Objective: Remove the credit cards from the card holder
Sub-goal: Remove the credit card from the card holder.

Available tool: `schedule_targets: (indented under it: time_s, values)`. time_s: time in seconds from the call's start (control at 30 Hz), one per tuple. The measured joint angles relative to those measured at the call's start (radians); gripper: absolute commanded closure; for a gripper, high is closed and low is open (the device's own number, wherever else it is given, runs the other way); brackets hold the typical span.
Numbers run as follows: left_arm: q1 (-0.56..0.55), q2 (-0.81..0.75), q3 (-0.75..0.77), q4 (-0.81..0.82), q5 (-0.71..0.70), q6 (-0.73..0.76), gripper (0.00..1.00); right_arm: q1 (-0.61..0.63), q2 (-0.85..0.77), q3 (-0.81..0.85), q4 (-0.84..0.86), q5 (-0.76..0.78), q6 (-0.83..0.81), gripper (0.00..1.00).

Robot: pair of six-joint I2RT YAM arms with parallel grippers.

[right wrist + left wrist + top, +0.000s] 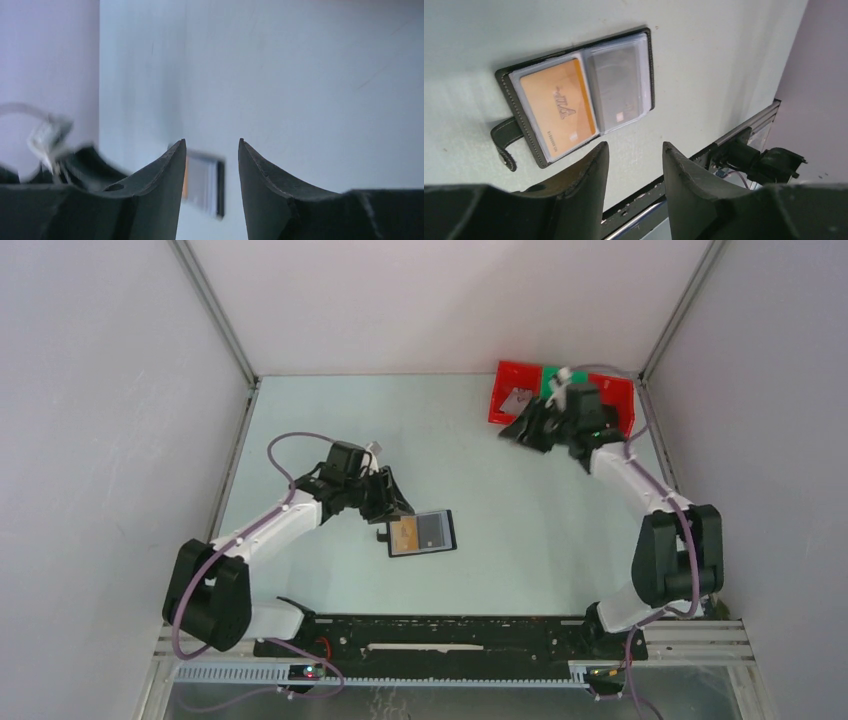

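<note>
Card holder (522, 120) lies open just ahead of your left gripper (634, 160), long axis crosswise to fingers, tab (504, 140) off their left. That one and right gripper (210, 155): spread, empty.

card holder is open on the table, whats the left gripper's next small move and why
Probably ease the left gripper down to the edge of the orange card: the card holder lies open with the card tucked inside, and the gripper hovers open and empty just short of it.
</note>
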State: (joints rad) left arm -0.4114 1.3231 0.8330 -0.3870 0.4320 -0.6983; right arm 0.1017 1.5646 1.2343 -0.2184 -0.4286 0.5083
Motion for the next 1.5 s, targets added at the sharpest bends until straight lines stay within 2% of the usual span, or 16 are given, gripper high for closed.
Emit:
schedule_targets:
  time_s: [0.1, 0.23, 0.37, 0.7, 1.03, 1.5]
  values:
    - [-0.004, 0.003, -0.024, 0.002, -0.038, -0.017, 0.52, 0.153, -0.012, -0.184, 0.066, -0.071, 0.064, 0.48]
    - [0.022, 0.002, -0.064, 0.012, -0.077, -0.03, 0.52, 0.351, -0.009, -0.374, 0.109, -0.09, 0.148, 0.47]
    - [0.039, 0.0, -0.119, 0.02, -0.105, -0.036, 0.52, 0.468, 0.022, -0.426, 0.171, -0.077, 0.219, 0.47]
    - [0.039, 0.091, -0.191, 0.098, -0.112, -0.036, 0.54, 0.536, 0.124, -0.426, 0.329, 0.006, 0.314, 0.47]
    - [0.048, 0.133, -0.192, 0.13, -0.097, -0.035, 0.54, 0.57, 0.194, -0.405, 0.377, 0.015, 0.346, 0.47]
    - [0.064, 0.158, -0.186, 0.138, -0.057, -0.034, 0.55, 0.577, 0.193, -0.403, 0.389, 0.013, 0.358, 0.48]
